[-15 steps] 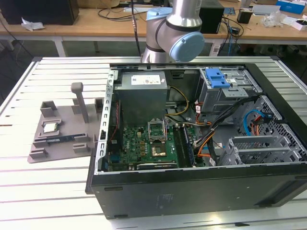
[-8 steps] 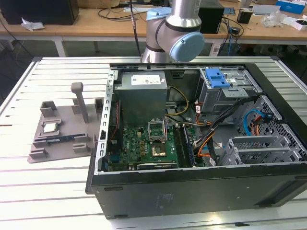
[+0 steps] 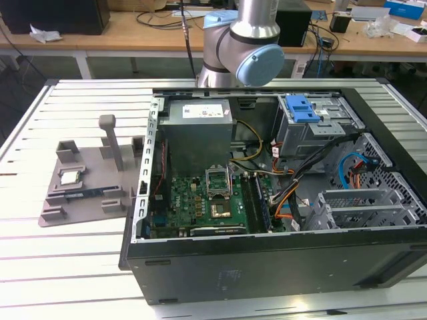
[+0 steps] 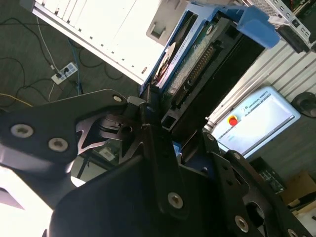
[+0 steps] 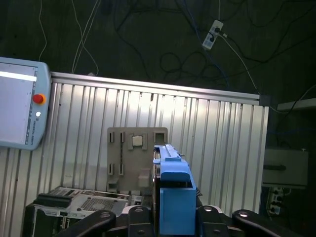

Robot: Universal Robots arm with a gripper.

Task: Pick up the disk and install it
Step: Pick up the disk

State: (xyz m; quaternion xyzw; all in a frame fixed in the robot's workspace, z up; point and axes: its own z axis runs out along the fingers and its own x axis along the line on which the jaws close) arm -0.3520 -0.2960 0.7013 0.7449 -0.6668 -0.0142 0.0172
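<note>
Disk (image 5: 174, 185) in its blue bracket stands on edge, clamped by the gripper (image 5: 174, 217), whose jaws are closed against its two flat sides, held in the air above the slatted table (image 5: 222, 148), with the grey fixture tray (image 5: 118, 163) and the open computer case (image 3: 267, 273) below.

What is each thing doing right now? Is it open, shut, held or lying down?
pincer: shut on the disk, up in the air.
disk: held on edge in its blue bracket.
computer case: lying on its side, open.
chip: resting in the grey holder.
</note>
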